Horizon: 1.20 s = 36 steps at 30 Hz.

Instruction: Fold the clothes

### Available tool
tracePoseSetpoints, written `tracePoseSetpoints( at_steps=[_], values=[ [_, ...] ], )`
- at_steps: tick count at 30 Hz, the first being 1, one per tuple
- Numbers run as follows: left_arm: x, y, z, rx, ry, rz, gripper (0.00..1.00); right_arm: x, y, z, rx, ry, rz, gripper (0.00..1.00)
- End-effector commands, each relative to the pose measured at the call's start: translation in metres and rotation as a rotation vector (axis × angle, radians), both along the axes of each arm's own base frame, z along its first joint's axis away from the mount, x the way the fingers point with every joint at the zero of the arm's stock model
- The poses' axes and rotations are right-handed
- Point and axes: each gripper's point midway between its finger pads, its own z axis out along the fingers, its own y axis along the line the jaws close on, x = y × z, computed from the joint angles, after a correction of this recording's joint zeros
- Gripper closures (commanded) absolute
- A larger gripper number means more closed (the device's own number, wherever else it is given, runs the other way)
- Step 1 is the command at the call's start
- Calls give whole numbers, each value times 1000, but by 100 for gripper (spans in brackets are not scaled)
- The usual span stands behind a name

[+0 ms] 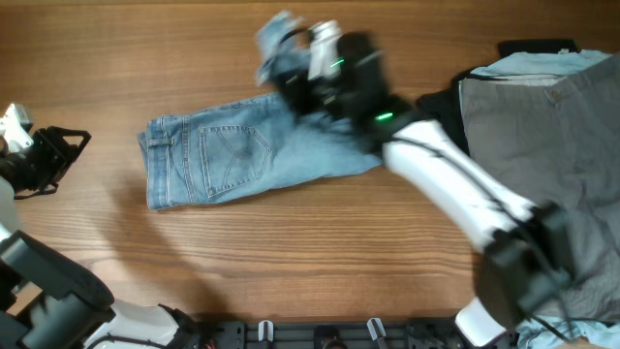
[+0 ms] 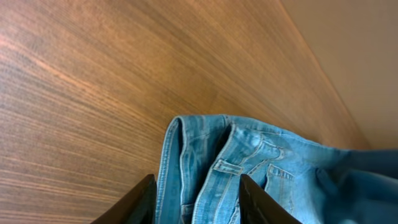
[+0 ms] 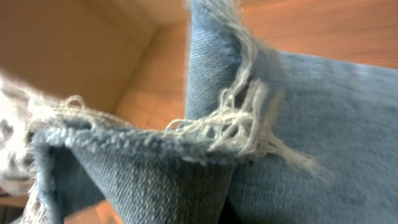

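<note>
The light blue jeans lie folded on the wooden table, waistband to the left, a stitched back pocket up. My right gripper is above their right end, shut on the frayed leg hems, which it holds lifted and blurred. The right wrist view is filled with the frayed hem; the fingers are hidden. My left gripper is open and empty at the far left, apart from the jeans. In the left wrist view its open fingers frame the waistband.
Grey trousers with a button lie in a heap at the right, over a black garment and a pale blue cloth. The right arm crosses the table diagonally.
</note>
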Motion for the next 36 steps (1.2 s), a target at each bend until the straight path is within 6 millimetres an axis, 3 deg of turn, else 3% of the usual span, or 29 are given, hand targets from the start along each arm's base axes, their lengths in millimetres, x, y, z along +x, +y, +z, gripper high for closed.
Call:
tracePoseSetpoints(
  at_steps=[1,2,3,5,6,8,9,11,12,14,16,18,19,21,22,23,25,26,28,32,34,35,36],
  values=[
    [0,-5,16,-4,-37,-9,58,-42,68,-75,-46,116,111,87],
    [0,-5,16,-4,-36,-9,57,-60,85,-89,-47,132,183,72],
    [0,-5,16,-5,-36,-9,55,-76,98,-93,-51,103,264,49],
    [0,-8,15,-10,-31,-14,51,-81,101,-84,-66,28,311,7],
    [2,-12,15,-12,-31,-26,48,-73,94,-73,-56,15,290,3],
    [10,-30,17,-24,-43,-76,44,-52,68,-57,-58,19,230,3],
    [16,-41,17,-23,-43,-110,44,-38,44,-47,-67,36,180,3],
    [24,-66,17,-24,-42,-176,48,-21,8,-40,-103,52,122,11],
    [28,-79,17,-25,-41,-212,52,-10,-16,-37,-135,37,99,26],
    [36,-121,16,-34,-31,-320,66,7,-68,-41,-192,95,-1,67],
    [41,-174,14,-35,-23,-456,70,14,-115,-59,-234,217,-88,77],
    [41,-209,3,33,22,-544,77,8,-139,-72,-266,304,-118,80],
    [40,-227,-7,100,62,-587,53,3,-145,-77,-291,317,-104,78],
    [37,-232,-21,197,146,-567,38,-2,-145,-80,-317,308,-67,62],
    [36,-233,-24,214,182,-530,26,-5,-144,-81,-325,316,-59,56],
    [33,-234,-25,196,207,-509,23,-7,-145,-83,-329,324,-58,53],
    [18,-230,-30,113,319,-412,20,-7,-145,-83,-330,327,-59,52],
    [10,-229,-31,72,364,-382,25,-7,-145,-83,-330,327,-59,52],
    [12,-225,-21,-8,338,-360,42,-8,-145,-83,-331,327,-58,51],
    [28,-198,24,2,199,-291,38,-8,-145,-83,-338,317,-48,47],
    [15,-203,40,-27,193,-297,16,-9,-147,-84,-344,326,-49,46],
    [2,-207,37,-52,247,-300,18,-9,-148,-85,-350,326,-54,46],
    [-13,-210,30,-86,328,-295,27,-8,-150,-86,-361,323,-63,46]
  ],
)
